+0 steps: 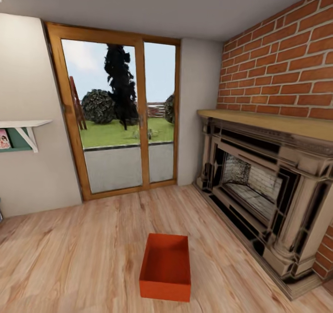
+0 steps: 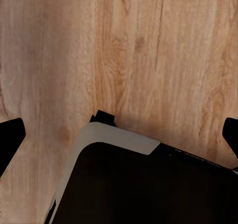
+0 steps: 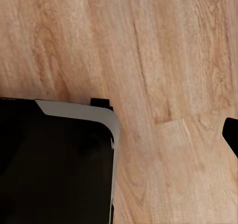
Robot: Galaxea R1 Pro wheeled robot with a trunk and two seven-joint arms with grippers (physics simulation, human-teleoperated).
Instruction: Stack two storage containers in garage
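One orange-red open-top storage container (image 1: 166, 266) stands empty on the light wood plank floor of the living room, low in the head view and a little right of centre, its long side running away from me. My left gripper (image 2: 119, 137) hangs open over the planks, with a dark fingertip (image 2: 11, 139) at each side of the left wrist view and nothing between them. My right gripper (image 3: 119, 134) also looks open; one dark fingertip (image 3: 231, 134) shows over bare wood. Neither gripper is near the container.
A stone fireplace (image 1: 268, 183) with a wooden mantel juts from the brick wall on the right. A glass sliding door (image 1: 121, 118) stands ahead, and a small white shelf (image 1: 21, 130) hangs on the left wall. My own black, grey-rimmed base (image 2: 139, 184) shows below both wrists.
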